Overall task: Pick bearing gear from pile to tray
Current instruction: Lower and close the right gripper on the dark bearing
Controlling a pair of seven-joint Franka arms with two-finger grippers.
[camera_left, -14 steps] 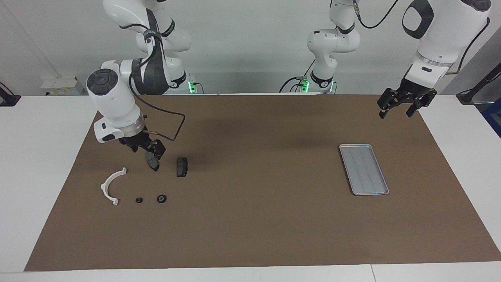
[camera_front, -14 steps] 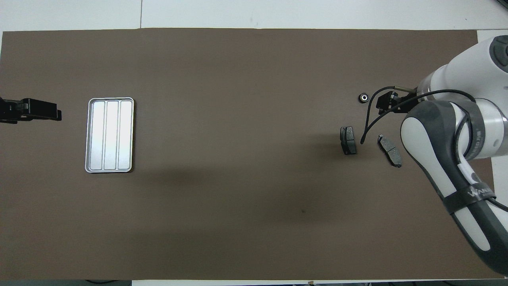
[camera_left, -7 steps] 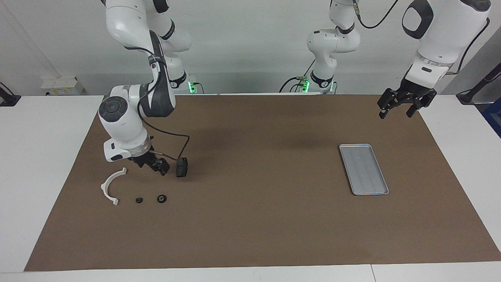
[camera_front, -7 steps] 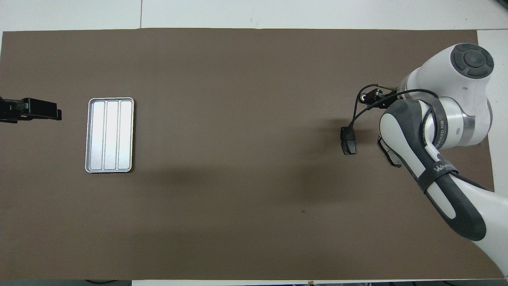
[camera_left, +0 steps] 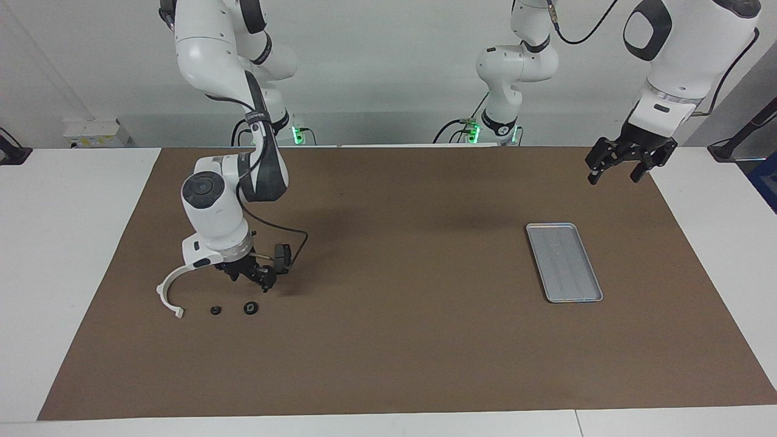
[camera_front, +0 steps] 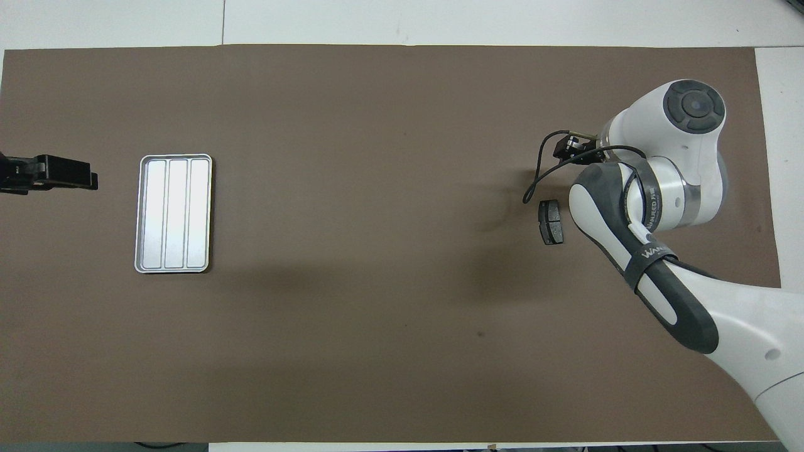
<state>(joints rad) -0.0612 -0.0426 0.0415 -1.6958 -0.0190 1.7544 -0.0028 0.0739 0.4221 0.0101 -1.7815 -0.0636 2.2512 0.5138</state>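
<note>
The brown mat [camera_left: 400,340] on the desk [camera_left: 54,255] lies bare through its whole middle, from the pile to the tray [camera_left: 564,261], so a hand could pass there freely. At the right arm's end, the small parts lie close: a white half-ring bracket [camera_left: 167,292], two tiny black round pieces [camera_left: 215,310] [camera_left: 251,308] and a dark plate [camera_front: 551,221]. The right hand [camera_left: 254,278] hangs low over them, and its arm covers part of this corner. The left hand [camera_left: 625,159] waits raised near the desk edge, its fingers [camera_left: 593,176] apart, clear of the tray.
</note>
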